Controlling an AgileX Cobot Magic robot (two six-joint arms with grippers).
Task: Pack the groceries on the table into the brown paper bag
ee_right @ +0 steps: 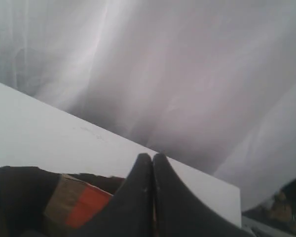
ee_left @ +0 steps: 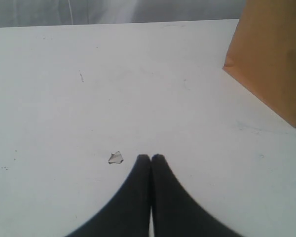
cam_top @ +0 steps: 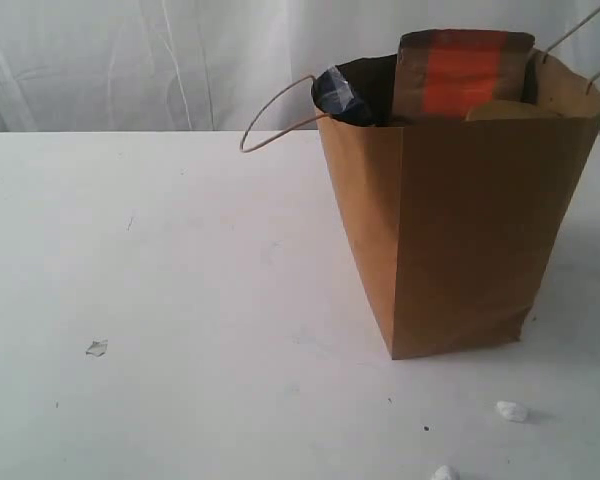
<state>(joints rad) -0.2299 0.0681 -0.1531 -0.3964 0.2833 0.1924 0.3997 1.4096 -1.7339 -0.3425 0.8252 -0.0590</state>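
bag [cam_top: 460, 220] stands upright on the table [cam_top: 180, 250], close to the right edge and about midway between far and near edges. pouch [cam_top: 463, 70] sticks up out of the mouth, orange label showing. spaghetti packet [cam_top: 338, 95] pokes out at the mouth's left side. a tan round edge beside the pouch is likely the jar lid [cam_top: 510, 110], though we can't be sure. we see no groceries left on the tabletop, so we judge packing done or nearly so. bottle, can and carton are not visible.

left gripper [ee_left: 150, 158]: fingers pressed together, nothing between them, held well above the table and pointing nearly level, with a small clear scrap [ee_left: 116, 158] on the table farther ahead, and well apart from the bag. right gripper [ee_right: 152, 157]: fingers also pressed together and empty, up above the bag mouth with the pouch below it.

handling: we think the bag is thin kraft, so its walls are soft and crease easily. loaded, it's likely bottom-heavy. the handles [cam_top: 270, 115] are twisted paper and could tear under a jerk. we'd take both loops together or support the base, not pinch a wall. the pouch looks soft and light, so grip it by its top edge.

white crumbs [cam_top: 511, 410] lie near the near-right corner, not groceries.
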